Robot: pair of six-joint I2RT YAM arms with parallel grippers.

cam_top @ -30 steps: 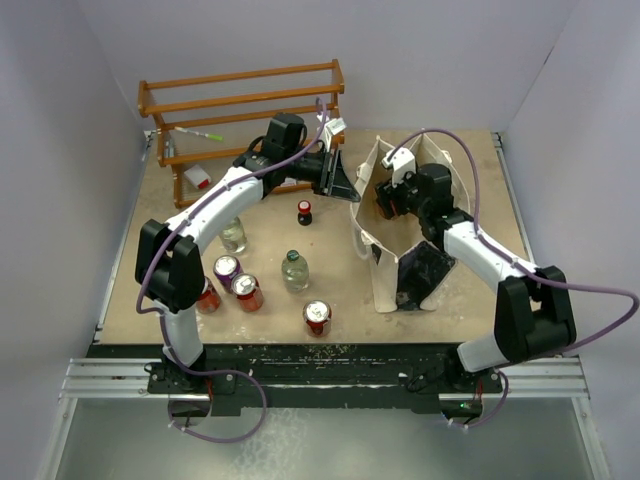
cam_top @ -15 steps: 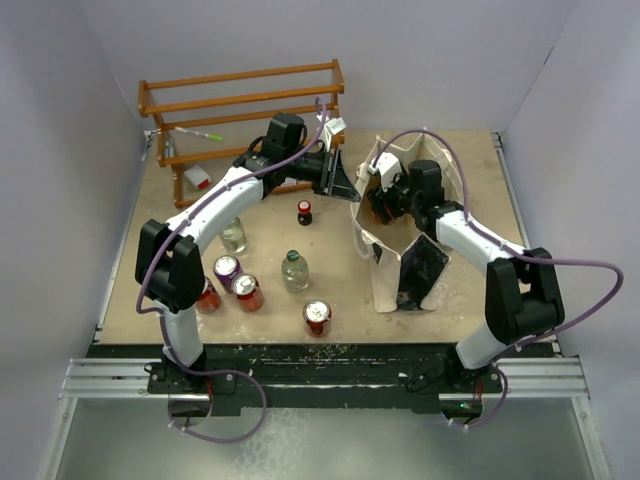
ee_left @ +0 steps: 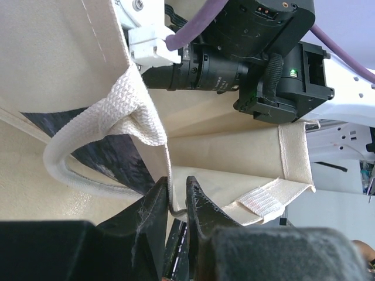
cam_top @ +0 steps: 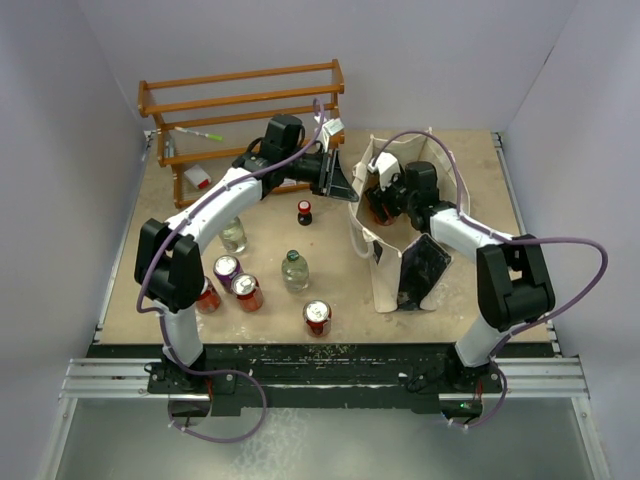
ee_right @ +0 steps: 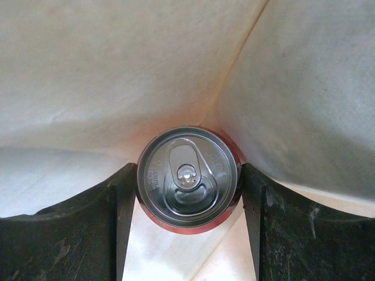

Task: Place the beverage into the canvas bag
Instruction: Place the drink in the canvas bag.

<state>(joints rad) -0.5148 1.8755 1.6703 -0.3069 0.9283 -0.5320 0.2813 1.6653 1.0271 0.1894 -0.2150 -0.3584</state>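
Note:
The cream canvas bag (cam_top: 388,272) with its black printed panel stands open at the right middle of the table. My left gripper (cam_top: 350,189) is shut on the bag's left rim; in the left wrist view the cloth edge (ee_left: 234,158) sits pinched between the jaws (ee_left: 177,202), with a strap handle (ee_left: 135,111) looped beside it. My right gripper (cam_top: 379,203) reaches into the bag's mouth and is shut on a red beverage can (ee_right: 187,178). The can stands upright between the fingers (ee_right: 187,190), with bag cloth all around it.
A wooden rack (cam_top: 240,100) stands at the back left. On the table left of the bag are a small dark bottle (cam_top: 304,212), two clear bottles (cam_top: 294,270) (cam_top: 233,234), a purple can (cam_top: 227,270) and red cans (cam_top: 317,317) (cam_top: 246,291).
My right gripper with the can has moved left and further into the bag's mouth. The left arm has held still on the rim.

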